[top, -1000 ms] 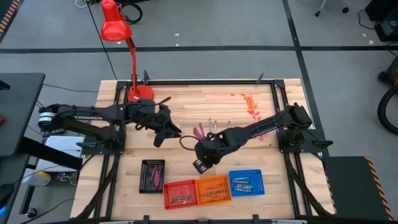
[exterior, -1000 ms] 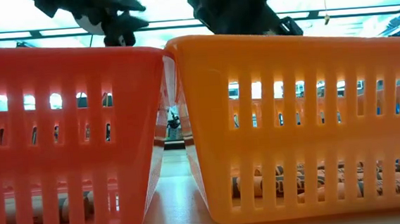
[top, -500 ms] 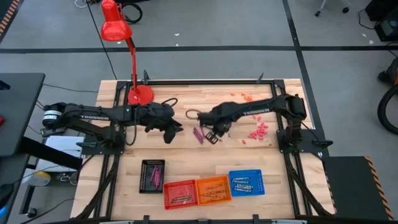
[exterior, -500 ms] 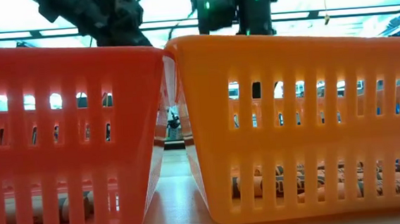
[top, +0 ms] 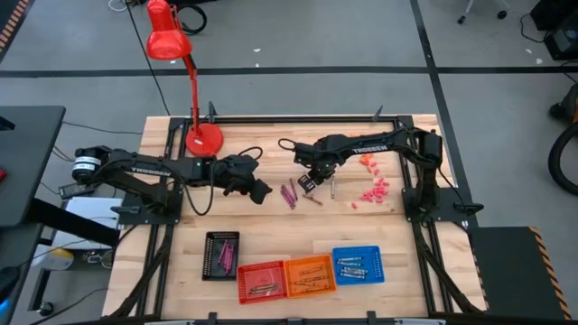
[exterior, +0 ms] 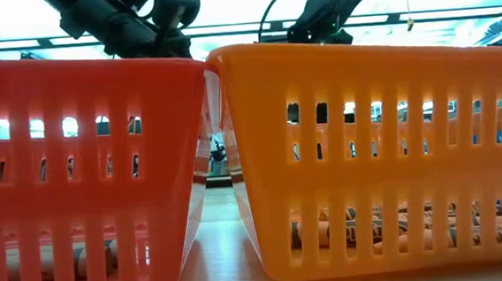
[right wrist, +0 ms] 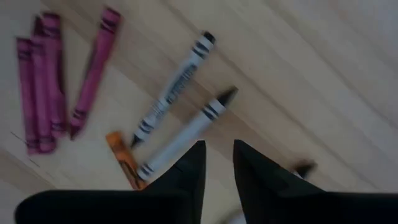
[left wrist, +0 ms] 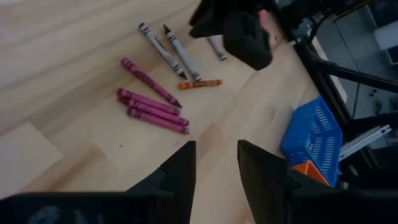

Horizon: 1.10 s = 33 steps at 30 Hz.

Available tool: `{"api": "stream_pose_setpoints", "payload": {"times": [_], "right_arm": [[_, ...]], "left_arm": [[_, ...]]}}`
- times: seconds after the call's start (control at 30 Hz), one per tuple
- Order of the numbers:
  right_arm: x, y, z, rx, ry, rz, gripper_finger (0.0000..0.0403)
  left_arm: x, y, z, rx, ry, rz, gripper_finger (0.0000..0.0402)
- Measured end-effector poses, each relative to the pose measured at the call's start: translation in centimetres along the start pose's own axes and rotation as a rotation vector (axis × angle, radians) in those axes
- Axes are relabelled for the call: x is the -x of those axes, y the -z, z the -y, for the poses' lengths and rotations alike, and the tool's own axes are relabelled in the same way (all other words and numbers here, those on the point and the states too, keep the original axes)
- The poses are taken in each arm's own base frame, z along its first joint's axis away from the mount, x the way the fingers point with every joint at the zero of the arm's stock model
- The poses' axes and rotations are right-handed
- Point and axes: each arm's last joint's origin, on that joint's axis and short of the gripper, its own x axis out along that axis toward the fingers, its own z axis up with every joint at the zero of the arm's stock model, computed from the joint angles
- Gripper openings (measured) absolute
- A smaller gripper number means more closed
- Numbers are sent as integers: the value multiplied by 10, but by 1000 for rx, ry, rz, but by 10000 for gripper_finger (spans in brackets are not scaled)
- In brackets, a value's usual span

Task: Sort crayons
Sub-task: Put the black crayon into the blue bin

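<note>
Loose crayons lie flat on the wood mid-table: several magenta ones (top: 289, 194) (left wrist: 152, 111), three pale grey ones (left wrist: 171, 51) (right wrist: 177, 93) and a short orange one (left wrist: 199, 83) (right wrist: 122, 160). My right gripper (top: 307, 181) (right wrist: 217, 163) hangs over them, pointing down, open with a narrow gap above the nearer grey crayon (right wrist: 186, 137) and touching nothing. My left gripper (top: 262, 191) (left wrist: 214, 168) is just left of the magenta group, slanting down toward it, open and empty.
Near the front edge stand a black tray (top: 221, 254) and red (top: 262, 281), orange (top: 311, 274) and blue (top: 358, 264) baskets holding crayons. Pink crumbs (top: 373, 191) lie to the right of the loose crayons. A red lamp (top: 194, 131) stands at the far left.
My right gripper has swung from above the baskets toward the far edge and now hangs over the loose crayons. My left gripper has moved right and down toward the magenta crayons and has rolled about its own axis. The crayons have not moved.
</note>
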Motion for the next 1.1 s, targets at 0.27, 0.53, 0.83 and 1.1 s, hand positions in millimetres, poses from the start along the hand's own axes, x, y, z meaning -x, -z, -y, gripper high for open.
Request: {"api": "stream_pose_setpoints", "payload": {"times": [0.27,0.53,0.83,1.1], "right_arm": [[-10,3,-6,-93,-37,62,143],[-26,16,-6,-186,-36,67,153],[-32,25,-5,-208,-12,57,148],[-33,26,-4,-204,-1,47,100]], "left_arm": [[-15,1,-7,-40,-79,26,130],[-28,6,-13,-87,-127,-4,130],[-27,5,-6,-82,-55,9,130],[-27,14,1,-107,-27,-15,130]]}}
